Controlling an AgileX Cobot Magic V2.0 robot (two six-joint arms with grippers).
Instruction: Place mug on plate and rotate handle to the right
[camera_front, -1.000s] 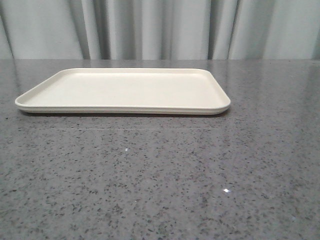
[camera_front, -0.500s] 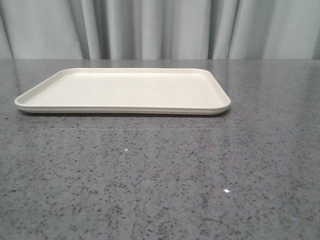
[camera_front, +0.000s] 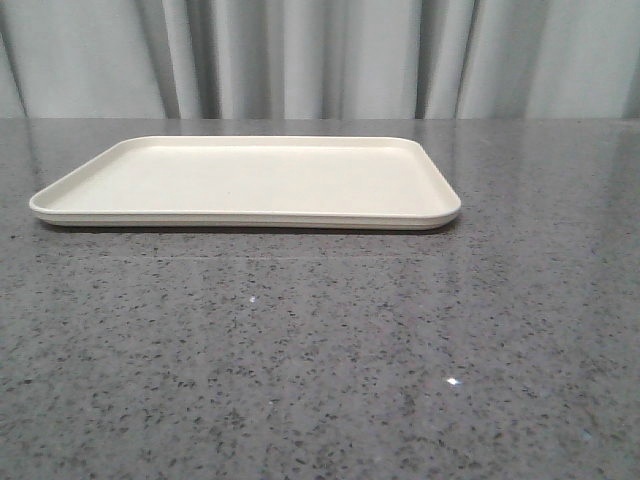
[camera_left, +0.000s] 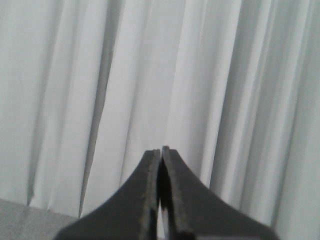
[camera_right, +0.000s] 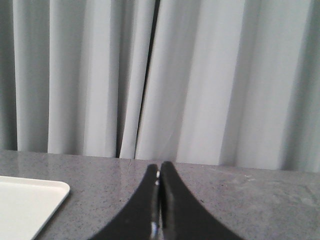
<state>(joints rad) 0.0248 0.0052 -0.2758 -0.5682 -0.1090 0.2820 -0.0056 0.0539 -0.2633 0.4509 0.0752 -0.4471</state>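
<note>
In the front view the near stretch of the surface (camera_front: 320, 370) is speckled grey stone with a slight gloss and a few bright glints, and neither arm shows there. Farther back, left of centre, the plate (camera_front: 250, 180) lies flat on the surface, a cream tray with rounded corners and a low raised rim, its long side running left to right; nothing stands on it. The mug and its handle do not show in any view, so where they lie cannot be told. The right tool (camera_right: 159, 172) has its two dark fingers pressed together with only a thin seam between them, gripping nothing; it points toward the far edge of the surface, and in its wrist view a rounded corner of the plate (camera_right: 30, 200) shows off to one side, apart from the fingers, with bare grey surface (camera_right: 240, 200) between and beyond. The left tool (camera_left: 161, 155) is likewise pressed together and holds nothing; its view is mostly drapery, with just a sliver of the surface (camera_left: 25, 220) in one corner and no plate. Behind the far edge of the surface hangs a pale grey-white curtain (camera_front: 320, 55) in vertical folds, filling the background across all three views
</note>
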